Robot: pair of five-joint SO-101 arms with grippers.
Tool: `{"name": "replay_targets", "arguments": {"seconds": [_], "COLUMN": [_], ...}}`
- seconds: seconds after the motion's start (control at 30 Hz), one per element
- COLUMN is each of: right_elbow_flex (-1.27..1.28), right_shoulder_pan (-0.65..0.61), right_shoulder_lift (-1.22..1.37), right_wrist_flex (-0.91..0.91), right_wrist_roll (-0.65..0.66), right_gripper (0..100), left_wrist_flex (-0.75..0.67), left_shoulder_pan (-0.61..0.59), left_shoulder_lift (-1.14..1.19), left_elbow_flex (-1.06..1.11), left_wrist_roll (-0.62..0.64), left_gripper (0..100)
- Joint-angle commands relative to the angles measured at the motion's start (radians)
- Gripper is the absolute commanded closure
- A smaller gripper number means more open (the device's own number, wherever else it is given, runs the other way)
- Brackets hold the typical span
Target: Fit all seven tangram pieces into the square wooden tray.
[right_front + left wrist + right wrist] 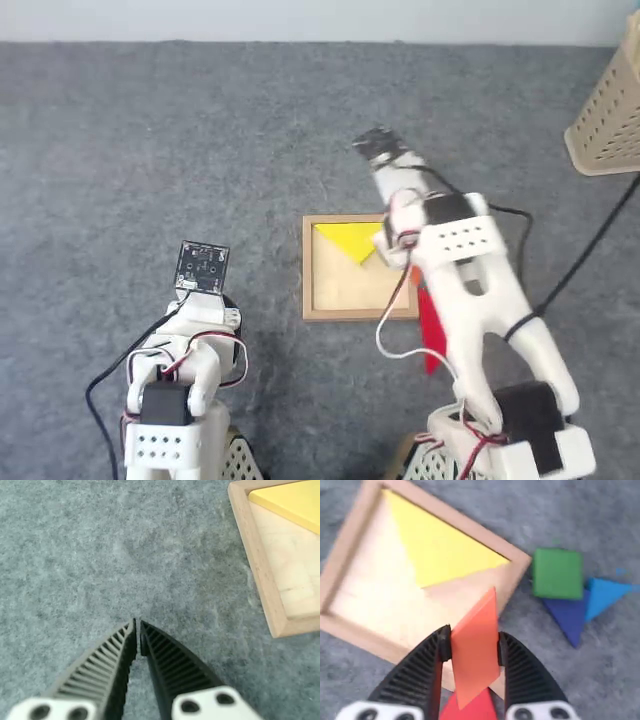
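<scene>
Right wrist view: right end effector (473, 634) clamped on orange parallelogram (476, 650), hovering above wooden tray (348, 542) rim, likely for lowering onto bare floor beside yellow triangle (437, 552) ahead. Green square (557, 573) farther ahead, outside tray. Left end effector (137, 625) closed, empty, parked clear of tray.

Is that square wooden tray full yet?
No, mostly empty: the square wooden tray holds one yellow triangle; its remaining visible floor is bare wood.

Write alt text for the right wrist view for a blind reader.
The right gripper is shut on an orange parallelogram over the square wooden tray, which holds a yellow triangle. A green square and two blue triangles lie beside it on grey carpet.
</scene>
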Motion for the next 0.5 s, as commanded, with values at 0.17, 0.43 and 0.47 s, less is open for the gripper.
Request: {"name": "replay_targets", "arguments": {"seconds": [0.17, 0.43, 0.47], "right_elbow_flex": [-0.009, 0.074, 0.074], "right_shoulder_pan": [-0.108, 0.242, 0.286], "right_shoulder_lift": [-0.05, -0.004, 0.013], "right_wrist_flex": [0.01, -0.073, -0.082], "right_wrist_roll": [-0.054, 0.071, 0.074], "right_gripper": [98.9, 98.7, 98.6], "left_wrist_flex": [0.005, 0.005, 0.005], "left_shoulder_pan": [-0.005, -0.006, -0.006], "left_shoulder_lift": [-0.003, -0.003, -0.003], "left_elbow_flex": [-0.005, -0.005, -0.005], "left_wrist_roll": [0.009, 0.009, 0.009], "left_gripper": [99, 99, 99]}}
